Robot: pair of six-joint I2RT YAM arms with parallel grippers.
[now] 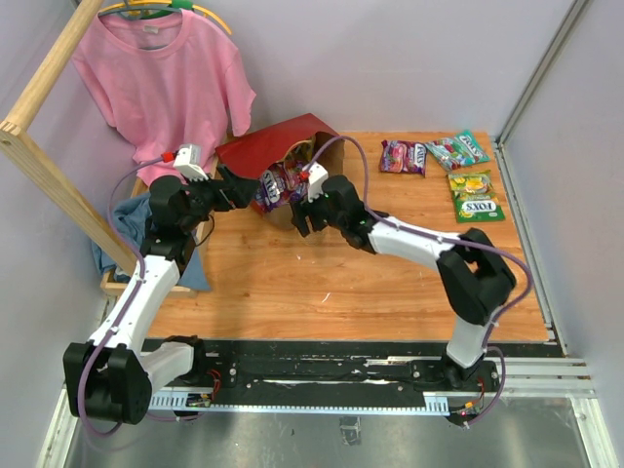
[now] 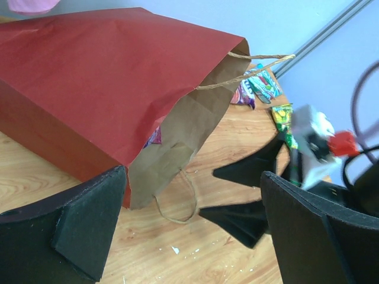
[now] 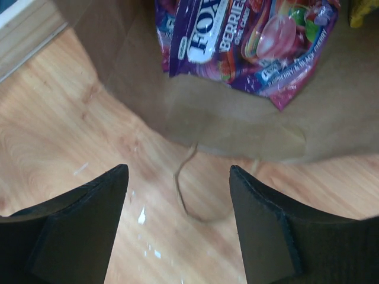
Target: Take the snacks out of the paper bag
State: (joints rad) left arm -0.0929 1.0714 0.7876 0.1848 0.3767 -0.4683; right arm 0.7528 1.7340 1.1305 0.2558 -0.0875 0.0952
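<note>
A glossy purple candy packet (image 3: 249,41), its print showing "FOX" and "BERRIES", lies inside the mouth of the dark red paper bag with brown kraft lining (image 1: 278,144). The bag lies on its side at the far left of the wooden table (image 1: 341,283). The right gripper (image 3: 177,171) hangs spread and empty just short of that mouth, over a thin loop handle (image 3: 183,189), with the packet straight ahead. The left gripper (image 2: 194,174), also spread, holds nothing beside the bag, and a yellow-green packet (image 1: 476,195) reading "FOX'S" lies well apart at the far right.
</note>
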